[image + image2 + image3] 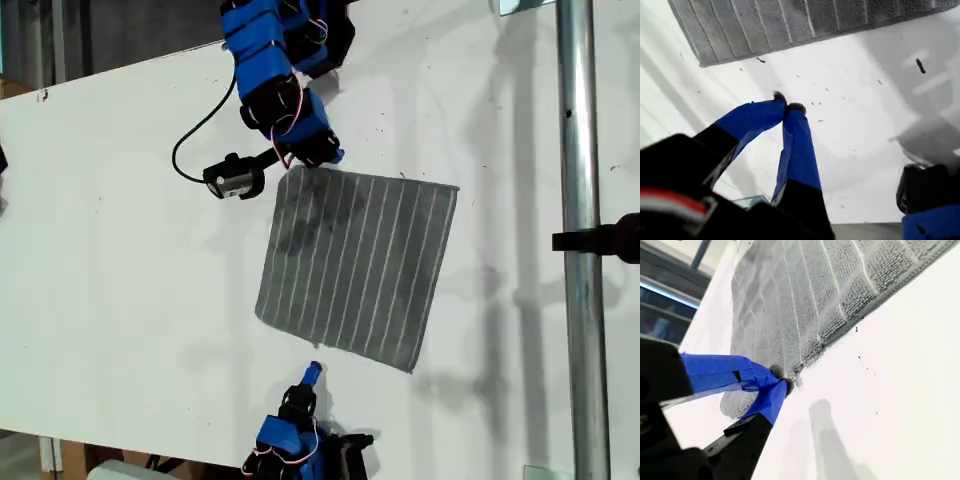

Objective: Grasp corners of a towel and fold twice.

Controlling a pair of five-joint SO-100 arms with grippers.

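Towel [355, 265] lies flat on the white bench [120, 250], one corner [799, 366] pinched in my closed second gripper [782, 380], ready to lift for the first fold. My first gripper [788, 106], closed on nothing, hovers just short of the near edge; nothing blocks either.

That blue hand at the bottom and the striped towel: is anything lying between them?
Only bare white table with small dark specks. In the first wrist view my first hand is closed short of the towel.
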